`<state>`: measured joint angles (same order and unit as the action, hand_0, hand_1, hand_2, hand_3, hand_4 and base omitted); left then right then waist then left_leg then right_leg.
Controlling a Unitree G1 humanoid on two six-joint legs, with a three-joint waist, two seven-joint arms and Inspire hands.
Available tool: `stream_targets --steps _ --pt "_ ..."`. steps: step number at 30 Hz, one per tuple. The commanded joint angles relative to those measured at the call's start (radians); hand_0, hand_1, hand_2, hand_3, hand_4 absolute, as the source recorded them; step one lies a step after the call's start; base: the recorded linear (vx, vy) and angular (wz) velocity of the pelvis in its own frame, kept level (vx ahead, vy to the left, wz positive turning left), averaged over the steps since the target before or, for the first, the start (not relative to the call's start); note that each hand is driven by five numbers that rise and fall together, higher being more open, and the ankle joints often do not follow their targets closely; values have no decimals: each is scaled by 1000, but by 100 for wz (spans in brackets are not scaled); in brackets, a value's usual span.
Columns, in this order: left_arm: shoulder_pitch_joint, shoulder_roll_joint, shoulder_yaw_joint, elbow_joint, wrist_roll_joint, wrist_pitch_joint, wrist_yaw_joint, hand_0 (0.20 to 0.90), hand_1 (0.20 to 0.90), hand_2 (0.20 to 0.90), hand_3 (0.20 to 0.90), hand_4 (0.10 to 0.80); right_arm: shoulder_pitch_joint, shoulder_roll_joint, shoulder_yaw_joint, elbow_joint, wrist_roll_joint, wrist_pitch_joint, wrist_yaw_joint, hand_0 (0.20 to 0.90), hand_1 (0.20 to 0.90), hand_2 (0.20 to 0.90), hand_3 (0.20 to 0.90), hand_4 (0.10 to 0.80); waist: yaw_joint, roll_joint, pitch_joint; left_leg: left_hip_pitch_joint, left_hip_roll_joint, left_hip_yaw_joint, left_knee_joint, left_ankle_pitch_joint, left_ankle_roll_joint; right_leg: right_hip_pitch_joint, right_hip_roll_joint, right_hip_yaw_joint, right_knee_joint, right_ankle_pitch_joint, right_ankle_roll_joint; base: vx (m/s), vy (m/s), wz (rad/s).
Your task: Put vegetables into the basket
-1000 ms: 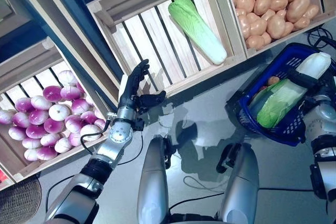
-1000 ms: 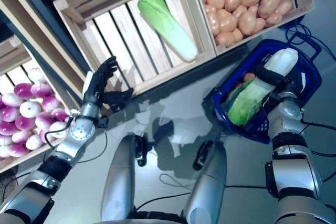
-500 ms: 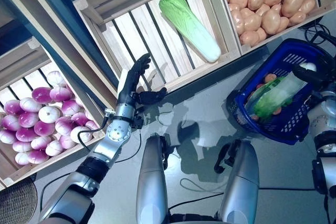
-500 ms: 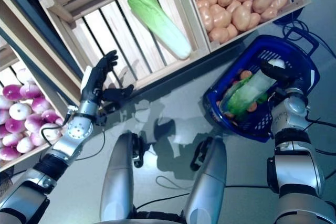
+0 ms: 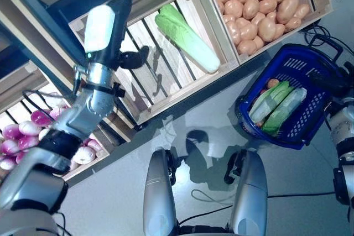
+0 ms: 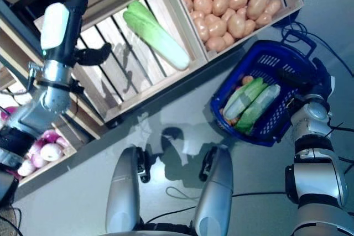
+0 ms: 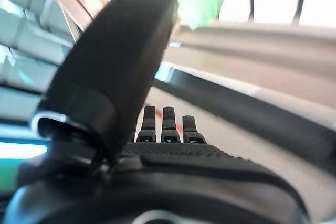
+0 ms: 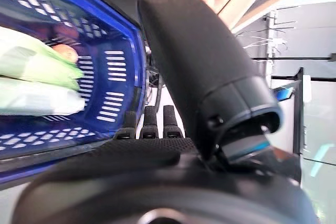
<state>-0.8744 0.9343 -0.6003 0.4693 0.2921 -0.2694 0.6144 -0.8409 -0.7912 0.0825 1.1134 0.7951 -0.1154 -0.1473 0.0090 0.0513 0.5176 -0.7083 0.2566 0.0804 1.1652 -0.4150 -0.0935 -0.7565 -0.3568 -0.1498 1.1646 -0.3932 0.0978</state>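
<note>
The blue basket stands on the floor at the right. Two long pale green cabbages lie in it side by side, with a small orange vegetable beside them. My right hand is at the basket's far right rim, fingers straight and empty; its wrist view shows the thumb, the basket wall and the cabbages. My left hand is raised in front of the middle wooden crate, open, thumb out, left of a long green cabbage lying in that crate.
A wooden stand of slatted crates runs across the back. One crate stands right behind the basket, and a lower shelf is at the left. Grey floor lies in front of the stand.
My right hand has let go of the cabbage, which now lies in the basket beside the other one. My left hand has risen toward the middle crate. The camera has shifted.
</note>
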Motion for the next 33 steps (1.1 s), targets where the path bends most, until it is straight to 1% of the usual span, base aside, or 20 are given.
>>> stream_targets --steps 1,2,3,4,6,8,10,11,13,16,18,23,27,31,33 --pt "-113 51 -60 42 189 26 130 900 900 900 900 800 -39 -42 38 -27 20 -90 13 900 900 900 900 800 -16 -29 -139 38 29 7 -123 39 -18 65 -39 27 -80 49 12 90 31 -7" --pt "-141 55 -93 63 210 35 129 900 900 900 900 800 -43 -38 53 -27 17 -92 20 900 900 900 900 800 -23 -27 -141 44 34 3 -110 12 -26 70 -40 33 -67 27 23 -9 47 -2" --pt "-211 56 -164 112 264 59 124 900 900 900 900 800 -54 -31 73 -29 15 -93 40 900 900 900 900 800 -31 -30 -139 27 39 9 -117 39 -19 53 -40 35 -79 54 17 48 56 -3" --pt "-246 50 -206 152 284 64 120 900 900 900 900 800 -59 -27 91 -26 21 -91 60 900 900 900 900 800 -38 -31 -140 28 43 4 -98 10 -29 53 -40 45 -62 30 29 -37 63 -4" --pt "-309 36 -279 209 319 81 96 900 900 900 900 800 -79 -22 127 -24 31 -87 80 900 900 900 900 800 -53 -33 -139 15 49 6 -92 11 -29 39 -38 54 -64 36 33 -15 63 -12" --pt "-389 7 -381 285 335 97 34 900 900 900 900 800 -105 -17 162 -8 57 -82 103 900 900 900 900 800 -71 -35 -138 -2 53 10 -88 11 -31 21 -32 66 -70 46 39 -69 74 -22" --pt "-431 -17 -437 338 334 100 -7 900 900 900 900 800 -119 -14 181 12 73 -83 116 900 900 900 900 800 -84 -34 -136 -12 56 16 -82 9 -31 11 -29 71 -72 50 43 -58 61 -20" --pt "-458 -32 -477 367 322 112 -42 900 900 900 900 800 -129 -10 194 27 81 -84 122 900 900 900 900 800 -92 -35 -134 -19 58 20 -78 8 -31 3 -27 75 -75 55 46 -47 60 -7" --pt "-480 -55 -511 411 308 120 -76 900 900 900 900 800 -139 -6 207 39 89 -81 132 900 900 900 900 800 -103 -36 -131 -26 61 24 -73 4 -31 -4 -26 79 -80 60 51 -38 63 -15" --pt "-503 -77 -548 462 294 133 -125 900 900 900 900 800 -146 -2 215 56 101 -81 142 900 900 900 900 800 -117 -38 -126 -43 67 27 -53 -5 -35 -19 -26 88 -80 67 59 -29 45 -17" --pt "-512 -90 -561 494 278 137 -130 900 900 900 900 800 -149 -1 217 66 116 -83 147 900 900 900 900 800 -124 -40 -123 -53 69 29 -45 -10 -36 -29 -24 94 -81 70 63 -27 24 -11" --pt "-528 -115 -569 556 299 131 -91 900 900 900 900 800 -141 -6 207 76 126 -93 165 900 900 900 900 800 -139 -45 -114 -85 80 32 -19 -21 -42 -55 -27 104 -81 80 72 -27 9 -4" --pt "-542 -128 -569 589 314 167 -56 900 900 900 900 800 -140 -10 207 73 129 -99 179 900 900 900 900 800 -148 -51 -104 -123 92 31 14 -32 -47 -88 -31 112 -66 83 79 -48 12 -7" --pt "-554 -138 -564 612 342 186 -2 900 900 900 900 800 -130 -12 202 61 142 -93 187 900 900 900 900 800 -155 -56 -97 -154 105 29 42 -44 -51 -114 -39 116 -55 87 84 -48 7 -7" --pt "-558 -141 -561 615 347 192 0 900 900 900 900 800 -120 -11 194 60 145 -96 195 900 900 900 900 800 -157 -58 -93 -170 110 26 57 -50 -53 -126 -43 117 -48 87 86 -37 12 -8"
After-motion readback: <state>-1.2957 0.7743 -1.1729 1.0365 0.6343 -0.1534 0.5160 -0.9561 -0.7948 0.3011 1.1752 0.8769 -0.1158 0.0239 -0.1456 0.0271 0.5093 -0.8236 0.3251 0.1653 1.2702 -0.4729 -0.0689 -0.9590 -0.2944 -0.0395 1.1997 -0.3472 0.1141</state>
